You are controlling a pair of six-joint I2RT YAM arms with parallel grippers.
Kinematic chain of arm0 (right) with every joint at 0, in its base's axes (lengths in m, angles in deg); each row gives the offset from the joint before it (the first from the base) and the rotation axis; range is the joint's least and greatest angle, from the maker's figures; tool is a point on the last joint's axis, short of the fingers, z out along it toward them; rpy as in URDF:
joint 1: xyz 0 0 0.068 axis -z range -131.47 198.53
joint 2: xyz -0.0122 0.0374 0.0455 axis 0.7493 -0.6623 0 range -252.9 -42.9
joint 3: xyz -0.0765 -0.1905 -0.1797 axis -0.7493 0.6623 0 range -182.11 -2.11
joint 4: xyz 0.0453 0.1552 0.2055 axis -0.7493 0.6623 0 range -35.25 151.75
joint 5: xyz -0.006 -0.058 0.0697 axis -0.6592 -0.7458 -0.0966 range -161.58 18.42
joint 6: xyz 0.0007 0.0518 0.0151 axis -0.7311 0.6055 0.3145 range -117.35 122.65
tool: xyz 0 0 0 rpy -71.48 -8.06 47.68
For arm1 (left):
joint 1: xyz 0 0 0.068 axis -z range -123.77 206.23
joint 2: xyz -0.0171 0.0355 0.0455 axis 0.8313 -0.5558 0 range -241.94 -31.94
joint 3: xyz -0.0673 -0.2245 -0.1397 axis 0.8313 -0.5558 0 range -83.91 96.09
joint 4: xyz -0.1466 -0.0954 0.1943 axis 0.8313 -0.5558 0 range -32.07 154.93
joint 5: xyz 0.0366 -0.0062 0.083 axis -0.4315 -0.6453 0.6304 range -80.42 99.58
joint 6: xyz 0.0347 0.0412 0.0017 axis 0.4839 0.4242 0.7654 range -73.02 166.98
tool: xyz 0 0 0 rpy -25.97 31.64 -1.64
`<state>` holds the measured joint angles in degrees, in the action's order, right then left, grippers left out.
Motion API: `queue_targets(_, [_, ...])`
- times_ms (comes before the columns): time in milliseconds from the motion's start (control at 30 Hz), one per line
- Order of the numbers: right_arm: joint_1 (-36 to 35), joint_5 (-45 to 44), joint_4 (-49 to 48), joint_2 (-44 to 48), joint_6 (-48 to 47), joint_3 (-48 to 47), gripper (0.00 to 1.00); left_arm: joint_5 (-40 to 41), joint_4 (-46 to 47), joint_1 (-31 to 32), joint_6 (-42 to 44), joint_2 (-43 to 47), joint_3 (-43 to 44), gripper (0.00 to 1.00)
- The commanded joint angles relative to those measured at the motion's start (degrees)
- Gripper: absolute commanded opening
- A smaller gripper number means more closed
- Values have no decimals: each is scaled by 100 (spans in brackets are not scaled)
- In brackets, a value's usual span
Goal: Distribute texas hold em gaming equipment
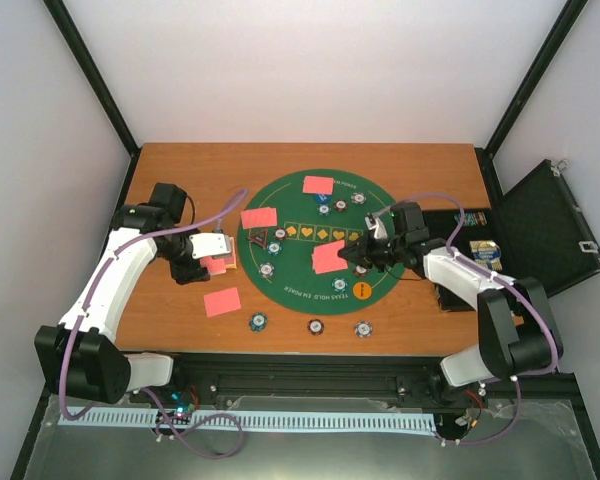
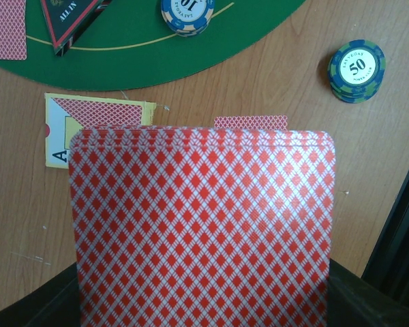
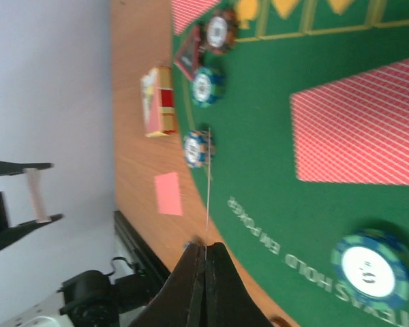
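White-walled enclosure; wooden table (image 1: 410, 165) with a round green mat (image 1: 300, 278) at centre. A black case (image 1: 545, 225) stands open at the right edge, lid tipped outward. Its base holds a row of coloured chips (image 1: 470, 215) along the far side and a small pale box (image 1: 485, 250), print unreadable. The left gripper (image 1: 215, 250), off the mat's left rim, has its fingers clamped on a squared deck (image 2: 201, 225) of red-backed cards. Under it on the wood lies a yellow-edged card box (image 2: 58, 133), contents not visible. The right gripper (image 3: 206, 253) is over the mat, fingers pressed together on a single card (image 3: 208, 184) seen edge-on. A flat card (image 3: 358, 122) lies on the felt nearby. Others: far card (image 1: 319, 184), left-rim card (image 1: 259, 217), off-mat card (image 1: 222, 301) on bare wood. Near-rim chips (image 1: 315, 325) sit on the wood; the triangular marker (image 1: 259, 240) and orange disc (image 1: 365, 288) rest on felt.
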<state>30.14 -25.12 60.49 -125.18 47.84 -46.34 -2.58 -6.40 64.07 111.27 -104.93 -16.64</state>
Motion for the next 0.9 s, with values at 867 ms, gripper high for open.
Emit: queue_targets(867, [128, -1271, 1991, -1663, -1802, -1312, 24, -13, -6, 9, 124, 5, 102, 10])
